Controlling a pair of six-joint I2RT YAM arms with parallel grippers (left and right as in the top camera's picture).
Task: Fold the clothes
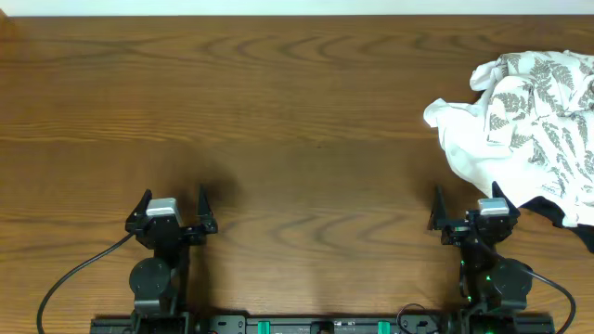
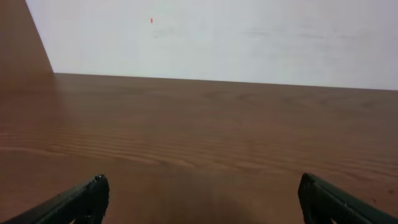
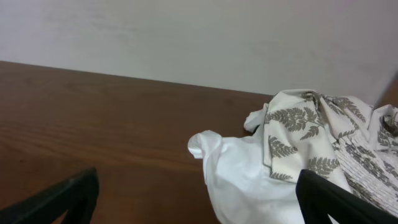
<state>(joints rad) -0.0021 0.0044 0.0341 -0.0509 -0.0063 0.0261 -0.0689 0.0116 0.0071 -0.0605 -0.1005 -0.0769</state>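
The clothes point(image 1: 543, 111), white fabric printed with grey-green fern leaves, lie in a crumpled heap at the table's far right. In the right wrist view the clothes point(image 3: 311, 137) lie ahead and to the right. My right gripper point(image 1: 467, 199) is open just in front of the heap's near-left edge, with nothing between its fingers point(image 3: 81, 193). My left gripper point(image 1: 174, 198) is open over bare wood at the near left, far from the clothes. Its fingertips point(image 2: 93, 191) stand wide apart with only table between them.
Plain white fabric point(image 1: 464, 139) bulges out at the heap's left side; I cannot tell if it is a separate piece. A dark patch point(image 1: 557, 215) shows under the heap's near edge. The brown wooden table point(image 1: 297, 121) ends at a white wall behind.
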